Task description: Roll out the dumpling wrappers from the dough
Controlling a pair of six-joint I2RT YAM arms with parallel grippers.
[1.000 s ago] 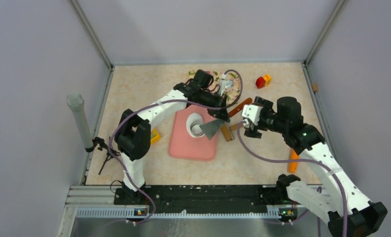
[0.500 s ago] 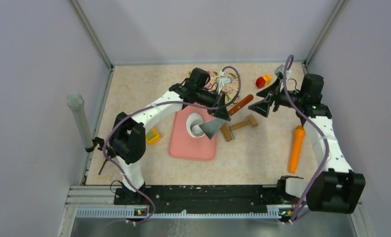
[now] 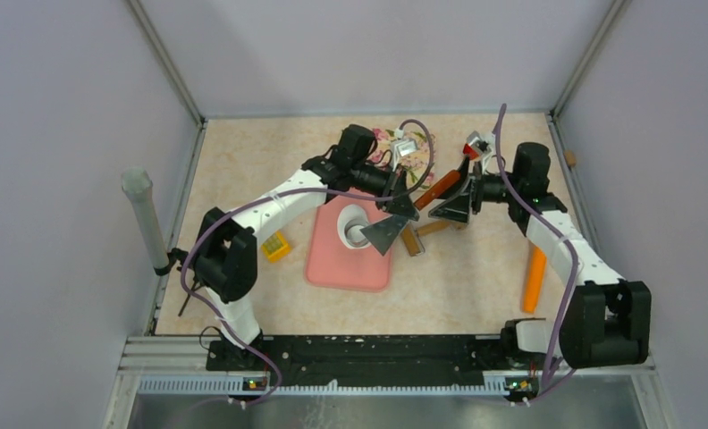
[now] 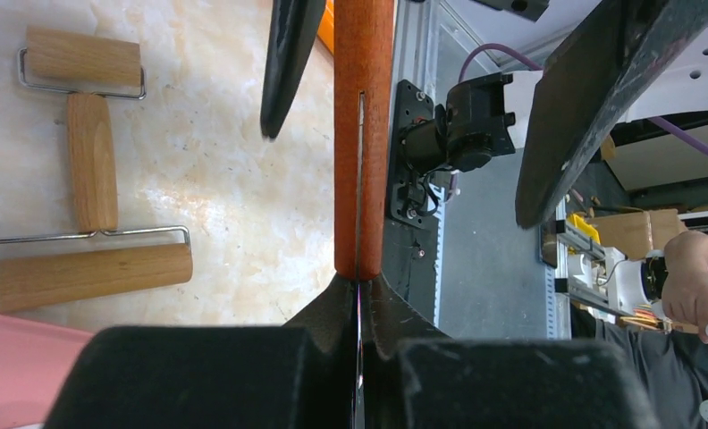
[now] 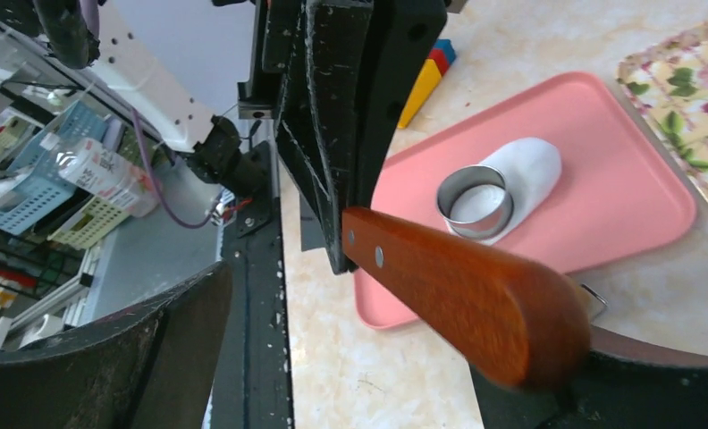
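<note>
Scraper (image 3: pixel 384 234) pinched at blade neck by left fingers (image 4: pixel 198 375). Wooden handle (image 5: pixel 467 286) ran straight out from them, into gap between spread right fingers (image 5: pixel 136 366), not gripped. Dough (image 5: pixel 529 170) lay under ring cutter (image 5: pixel 476 201) on pink mat (image 5: pixel 619 206), beyond handle, nearer left arm.

Desk (image 3: pixel 243 170) — beige, marbled top. Lying directly on it: pink mat (image 3: pixel 332 264) at centre; wooden roller (image 3: pixel 411 239) just beside its right edge; flowered tray (image 3: pixel 384 136) behind; orange stick (image 3: pixel 534 277) at right; yellow block (image 3: pixel 279 247) left of the mat.
</note>
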